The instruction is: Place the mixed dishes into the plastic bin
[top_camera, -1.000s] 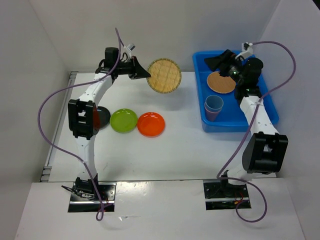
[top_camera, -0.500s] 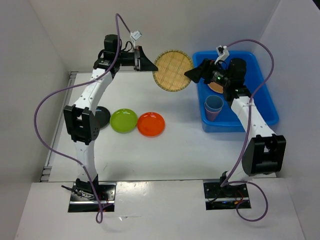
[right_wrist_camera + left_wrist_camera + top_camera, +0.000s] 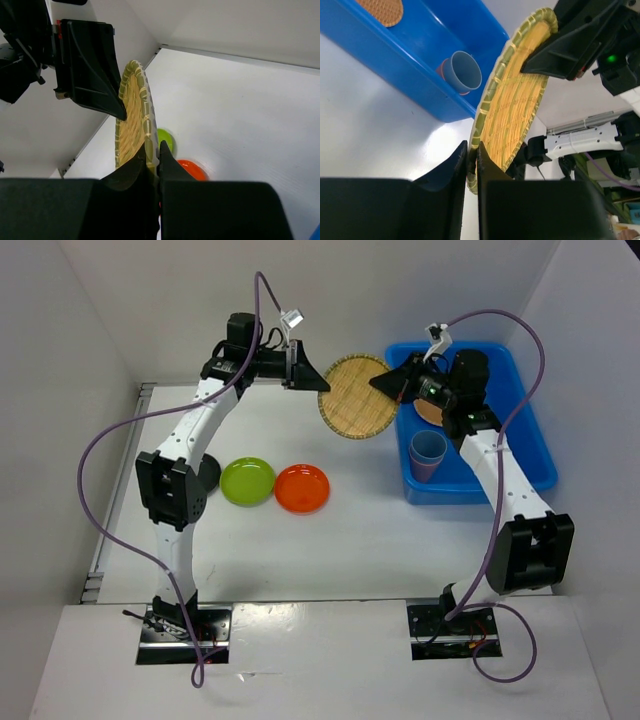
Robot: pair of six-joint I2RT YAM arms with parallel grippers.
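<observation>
Just now the right gripper (image 3: 388, 386) has clenched on the woven plate (image 3: 357, 400), which the left gripper (image 3: 322, 387) still grips. Handover toward the bin (image 3: 462, 490) looks ready.

Overhead view; opposed close wrist views on woven plate (image 3: 515, 102)

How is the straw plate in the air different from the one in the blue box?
The lifted woven plate hangs in the air, roughly level; the other woven plate lies flat in the blue bin. The left gripper and right gripper pinch the lifted woven plate's rim; nothing holds the other woven plate. Both are round, tan and woven.
</observation>
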